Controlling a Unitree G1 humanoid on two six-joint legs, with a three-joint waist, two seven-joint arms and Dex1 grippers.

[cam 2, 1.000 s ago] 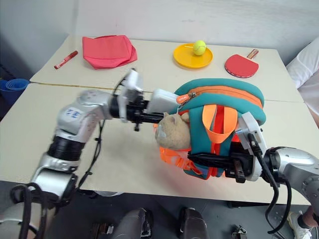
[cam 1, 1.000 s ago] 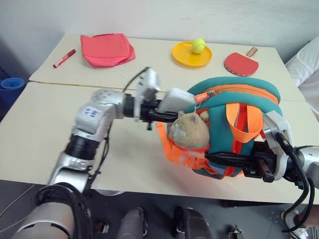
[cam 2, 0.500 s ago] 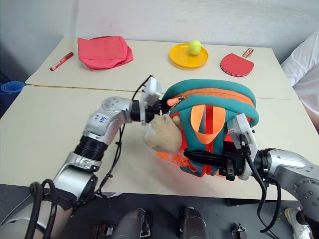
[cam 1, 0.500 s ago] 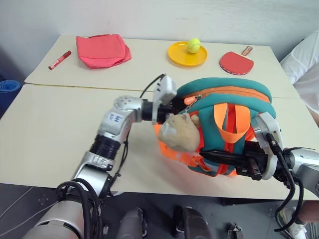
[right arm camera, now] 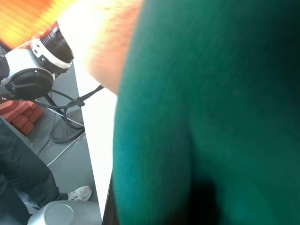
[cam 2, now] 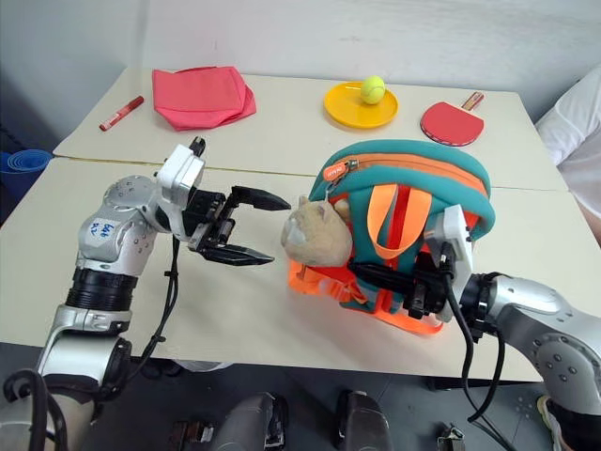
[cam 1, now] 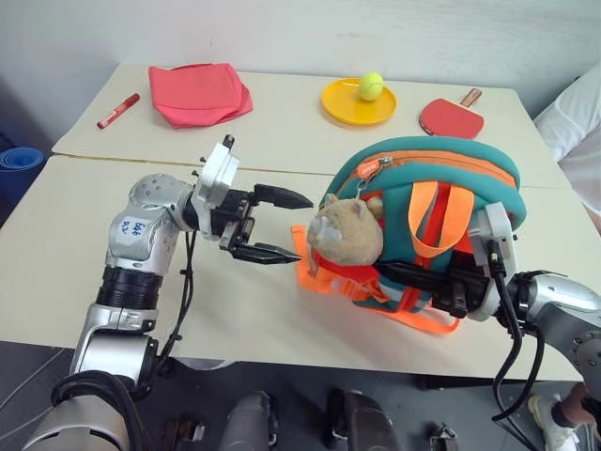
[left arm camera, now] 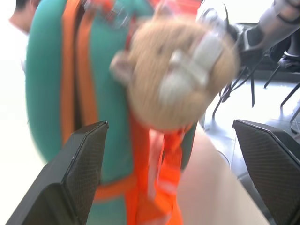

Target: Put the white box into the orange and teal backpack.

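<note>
- While the orange and teal backpack [cam 1: 427, 216] stands upright near the front edge of the table [cam 1: 282, 141], the right gripper [cam 1: 413, 274] is closed on its lower front, among the orange straps
- The left gripper [cam 1: 274, 225] hovers just to the left of the backpack with its two black fingers spread wide and nothing between them, pointing toward the bag
- A tan plush toy [cam 1: 346, 233] hangs on the bag's left side, facing the left gripper; in the left wrist view it sits between the fingers' line of sight
- The white box cannot be seen, so its place cannot be told
- Farther back lie a red marker [cam 1: 118, 110], a pink-red cloth [cam 1: 199, 92], a yellow plate [cam 1: 357, 101] carrying a tennis ball [cam 1: 372, 86], and a red paddle [cam 1: 452, 116]
</note>
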